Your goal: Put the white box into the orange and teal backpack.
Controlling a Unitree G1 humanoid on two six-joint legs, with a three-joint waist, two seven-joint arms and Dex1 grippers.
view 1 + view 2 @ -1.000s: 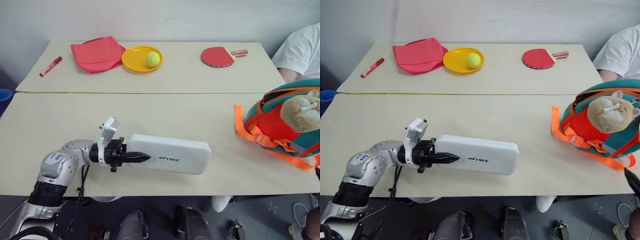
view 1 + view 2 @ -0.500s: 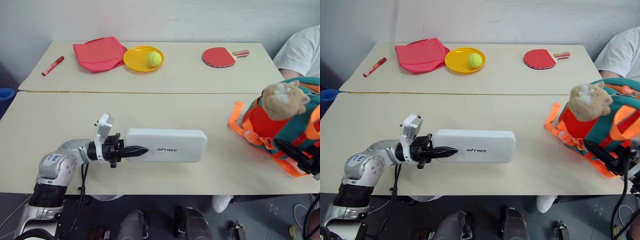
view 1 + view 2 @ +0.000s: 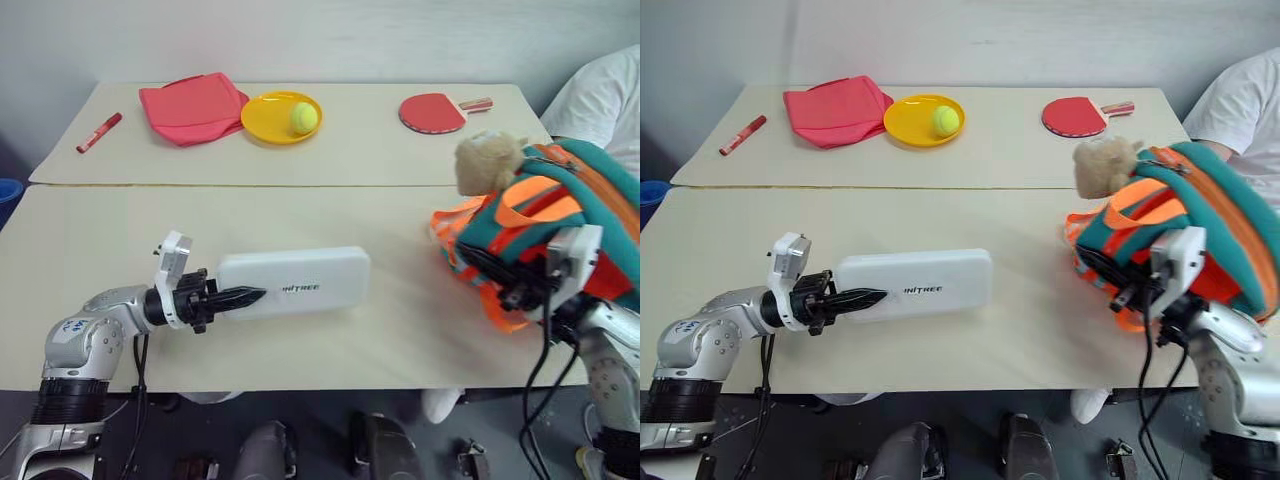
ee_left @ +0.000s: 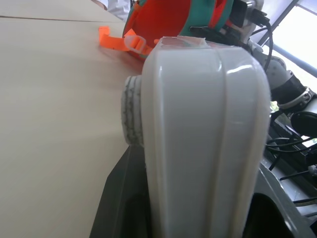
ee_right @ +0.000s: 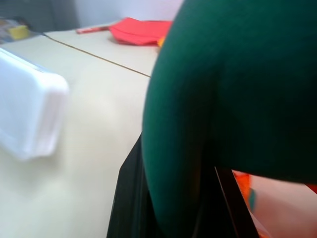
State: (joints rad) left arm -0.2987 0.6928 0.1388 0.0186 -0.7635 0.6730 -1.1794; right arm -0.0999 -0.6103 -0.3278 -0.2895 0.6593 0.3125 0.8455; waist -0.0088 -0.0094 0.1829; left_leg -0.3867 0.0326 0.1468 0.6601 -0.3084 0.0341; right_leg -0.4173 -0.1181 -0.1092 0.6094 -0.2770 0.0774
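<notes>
While gripped — one white box (image 3: 295, 283), one backpack (image 3: 545, 215)

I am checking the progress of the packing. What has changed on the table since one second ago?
The right gripper came in from the right and closed on the bulky orange and teal backpack, dragging it leftward toward the flat white box. The left gripper, still shut on the box, drew it a little to the left. The yellow plate, red cloth and red paddle stayed put.
</notes>
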